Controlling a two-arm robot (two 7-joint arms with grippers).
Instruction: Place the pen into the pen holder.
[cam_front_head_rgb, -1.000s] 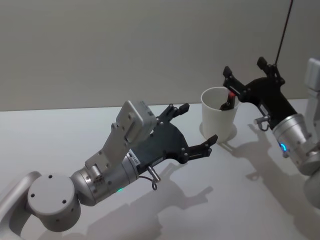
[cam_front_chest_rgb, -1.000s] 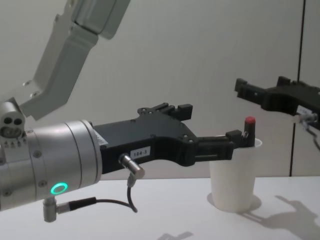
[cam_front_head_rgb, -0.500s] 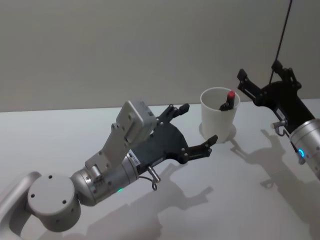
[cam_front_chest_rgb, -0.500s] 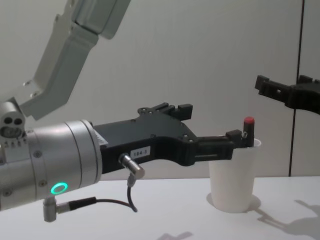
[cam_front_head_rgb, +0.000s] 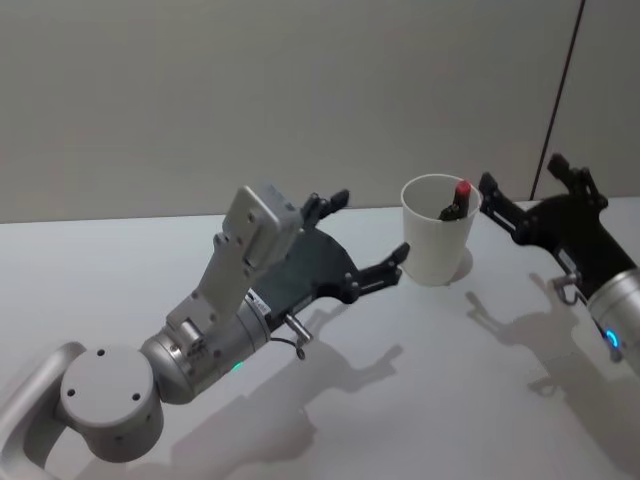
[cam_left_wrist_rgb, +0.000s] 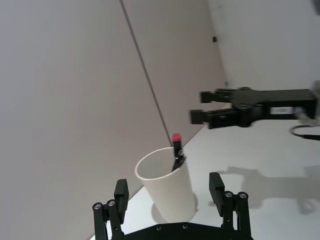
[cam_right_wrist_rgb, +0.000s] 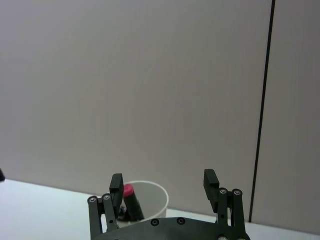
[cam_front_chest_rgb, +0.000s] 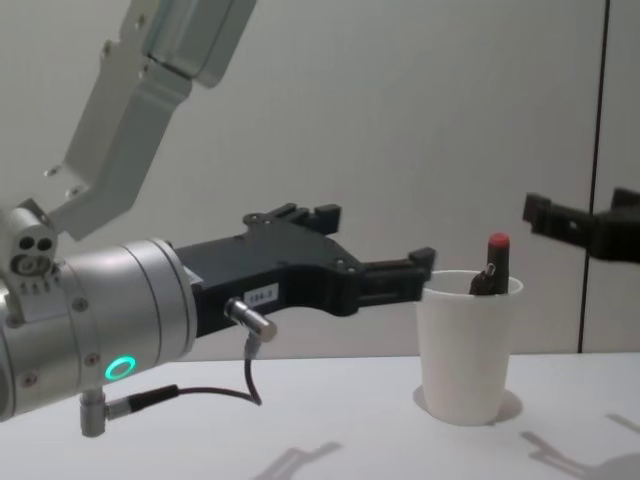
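The right end effector (cam_front_head_rgb: 528, 192) hangs above the white tabletop (cam_front_head_rgb: 420, 400) with its two black fingers (cam_right_wrist_rgb: 210, 182) spread wide and nothing between them; it touches nothing. Just off its fingertips, on the side toward the other arm, stands the pen holder (cam_front_head_rgb: 439, 242), a plain white paper cup with a rolled rim, upright on the tabletop. One pen (cam_front_head_rgb: 456, 201) sits inside that cup, dark in the body with a red cap, leaning against the rim on the side nearest the right end effector, its capped end poking up above the rim. In the right wrist view the cup (cam_right_wrist_rgb: 145, 202) shows beyond the end effector's left-hand finger, with the red cap (cam_right_wrist_rgb: 128, 190) visible inside it. The left end effector (cam_front_head_rgb: 365, 238) is likewise held above the tabletop on the opposite side of the cup, its fingers (cam_left_wrist_rgb: 216, 186) also wide apart and empty, the nearer fingertip close beside the cup wall but apart from it; in the chest view that fingertip (cam_front_chest_rgb: 419, 262) overlaps the cup's rim (cam_front_chest_rgb: 470, 294). From the left wrist view the cup (cam_left_wrist_rgb: 166, 184) stands ahead between the two spread fingers, and the right end effector (cam_left_wrist_rgb: 197, 106) shows farther off beyond it. In all: two end effectors, one cup, one pen.
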